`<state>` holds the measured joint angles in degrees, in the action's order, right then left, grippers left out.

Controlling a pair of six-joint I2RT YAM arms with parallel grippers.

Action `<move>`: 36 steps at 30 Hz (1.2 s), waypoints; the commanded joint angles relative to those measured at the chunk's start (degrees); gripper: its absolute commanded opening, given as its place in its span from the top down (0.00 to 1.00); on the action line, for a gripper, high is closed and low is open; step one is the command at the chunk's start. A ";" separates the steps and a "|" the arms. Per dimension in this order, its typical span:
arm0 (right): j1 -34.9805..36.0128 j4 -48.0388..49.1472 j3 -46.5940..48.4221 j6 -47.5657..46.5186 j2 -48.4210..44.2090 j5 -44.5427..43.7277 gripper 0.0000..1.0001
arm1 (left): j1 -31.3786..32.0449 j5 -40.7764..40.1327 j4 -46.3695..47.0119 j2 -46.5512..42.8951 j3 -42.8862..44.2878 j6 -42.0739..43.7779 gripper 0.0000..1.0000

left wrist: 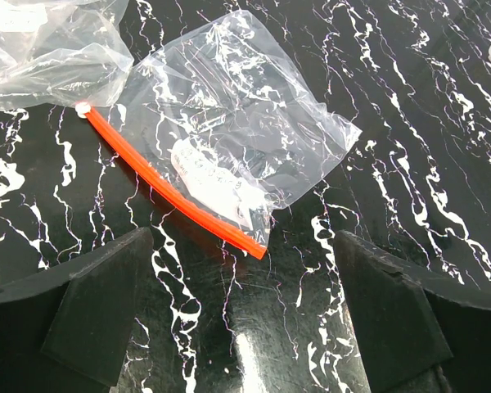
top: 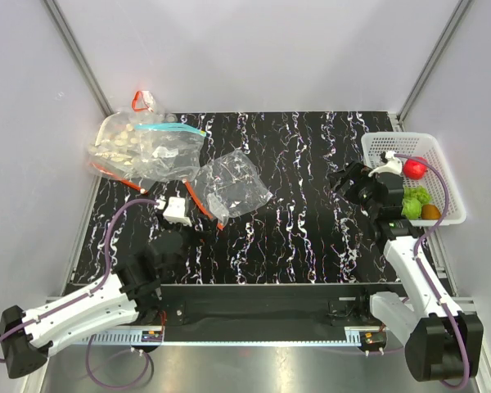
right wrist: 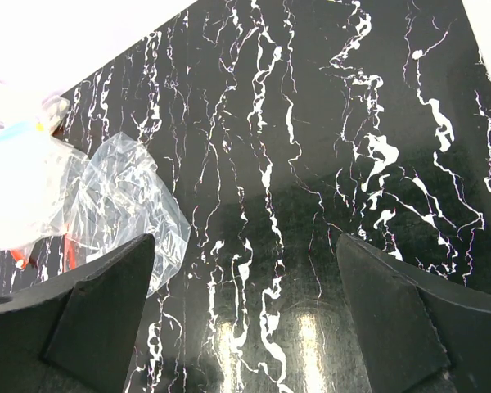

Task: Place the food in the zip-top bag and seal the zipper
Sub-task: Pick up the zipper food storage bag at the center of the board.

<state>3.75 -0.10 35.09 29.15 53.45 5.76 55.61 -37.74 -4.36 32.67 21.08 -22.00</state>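
Opening step, nothing bagged: zip-top bag [top: 229,184] lies empty on counter [top: 311,213], red-orange zipper [left wrist: 172,190] towards left pincer [left wrist: 245,274], spread and empty; food [top: 415,169] sits in white basket [top: 393,141] near right pincer [right wrist: 245,303], likewise spread empty; next, likely, grip the bag mouth.

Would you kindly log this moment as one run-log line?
left pincer: open, near zipper | right pincer: open, beside basket | food: in basket | zip-top bag: empty
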 commanded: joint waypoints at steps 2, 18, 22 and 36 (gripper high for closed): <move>0.21 4.13 -0.55 -0.58 -0.10 1.36 0.00 | -0.16 -0.06 3.04 -0.50 0.36 0.73 0.01; 18.56 1.86 13.59 -10.86 18.00 6.11 0.12 | -10.59 12.72 -1.80 4.33 4.94 -8.57 0.01; 24.63 1.86 15.97 -12.44 22.83 5.32 0.20 | -24.03 24.36 0.32 4.86 2.65 -12.89 0.01; 45.46 -3.15 35.64 -19.48 46.81 -2.33 0.38 | -32.06 27.46 -7.40 -1.99 2.65 -25.19 0.01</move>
<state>46.98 -1.91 65.23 12.51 96.62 6.52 24.49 -11.53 -10.02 32.03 23.11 -42.85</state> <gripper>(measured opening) 0.638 0.988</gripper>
